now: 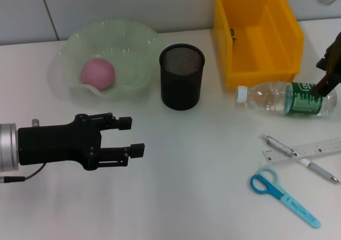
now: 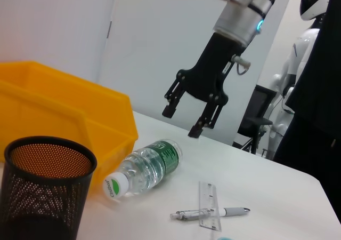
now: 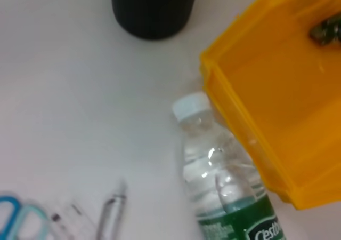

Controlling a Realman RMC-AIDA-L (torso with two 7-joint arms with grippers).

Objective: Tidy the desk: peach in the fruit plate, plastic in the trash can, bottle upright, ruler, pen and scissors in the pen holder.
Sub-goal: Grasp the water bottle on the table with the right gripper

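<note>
Right pincer (image 2: 184,120), spread wide, hangs seemingly just above the lying bottle's (image 1: 285,97) green-labelled end.

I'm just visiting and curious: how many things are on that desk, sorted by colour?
Pink: 1, the peach
Pale green: 1, the fruit plate
Black: 1, the pen holder
Yellow: 1, the bin
Clear: 2, the bottle and ruler
Silver: 1, the pen
Blue: 1, the scissors
Total: 9, with the dark object in the bin

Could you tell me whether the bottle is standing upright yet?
No, the bottle lies on its side on the table, cap toward the pen holder, with the right hand above it.
</note>
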